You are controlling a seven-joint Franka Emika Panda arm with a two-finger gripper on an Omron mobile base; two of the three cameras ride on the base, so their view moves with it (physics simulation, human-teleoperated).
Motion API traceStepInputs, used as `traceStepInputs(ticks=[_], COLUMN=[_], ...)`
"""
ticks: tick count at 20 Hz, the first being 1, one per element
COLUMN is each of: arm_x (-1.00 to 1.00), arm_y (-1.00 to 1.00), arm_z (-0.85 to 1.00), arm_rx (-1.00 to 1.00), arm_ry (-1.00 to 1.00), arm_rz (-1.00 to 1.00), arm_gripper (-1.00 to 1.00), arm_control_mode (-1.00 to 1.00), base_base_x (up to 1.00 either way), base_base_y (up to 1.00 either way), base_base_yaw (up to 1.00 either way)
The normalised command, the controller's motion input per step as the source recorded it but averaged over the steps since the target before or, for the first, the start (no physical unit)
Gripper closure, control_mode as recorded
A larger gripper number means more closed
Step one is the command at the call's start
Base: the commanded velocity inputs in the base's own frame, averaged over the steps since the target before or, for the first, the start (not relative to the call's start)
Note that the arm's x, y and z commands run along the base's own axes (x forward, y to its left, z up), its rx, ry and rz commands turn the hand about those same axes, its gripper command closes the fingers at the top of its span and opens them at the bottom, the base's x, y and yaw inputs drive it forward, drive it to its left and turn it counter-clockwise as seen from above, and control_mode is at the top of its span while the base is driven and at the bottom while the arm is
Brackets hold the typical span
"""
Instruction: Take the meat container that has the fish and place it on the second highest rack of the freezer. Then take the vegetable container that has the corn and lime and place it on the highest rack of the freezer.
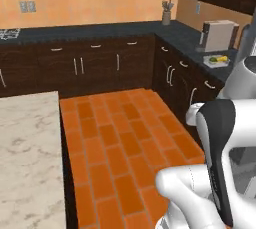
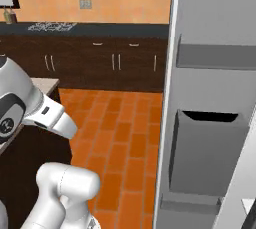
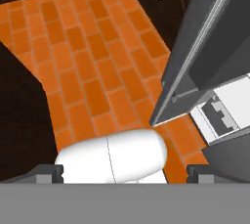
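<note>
White and shallow, the tray (image 1: pixel 218 61) with a yellow cob and a dark green fruit sits on the dark counter (image 1: pixel 186 37) at its right edge, just in front of a pale boxy appliance (image 1: pixel 220 34); at this range I take the contents for the corn and the lime, though they are only small blobs. It should be light and stiff, with loose round produce that would roll if tipped, so a level pinch on one rim wall looks the best hold. The fish container cannot be made out here. The gripper (image 3: pixel 125 170) is spread fully apart, grasping nothing, pointing down at the orange tile floor (image 3: pixel 83 71) beside the open freezer door (image 2: pixel 210 123), well apart from the tray.
</note>
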Motion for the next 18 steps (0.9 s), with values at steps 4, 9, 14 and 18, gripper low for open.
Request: traceStepInputs(ticks=[4,9,14,18], arm_x=[0.00,0.00,0.00,0.00], arm_y=[0.00,0.00,0.00,0.00], arm_z=[0.00,0.00,0.00,0.00], arm_rx=[0.00,0.00,0.00,0.00], arm_ry=[0.00,0.00,0.00,0.00], arm_rz=[0.00,0.00,0.00,0.00], arm_gripper=[-1.00,-1.00,-1.00,-1.00], arm_control_mode=[1.00,1.00,1.00,1.00], base_base_x=[0.79,1.00,1.00,1.00], base_base_y=[0.01,0.08,-0.03,-0.19], base_base_yaw=[0.27,0.02,0.00,0.00])
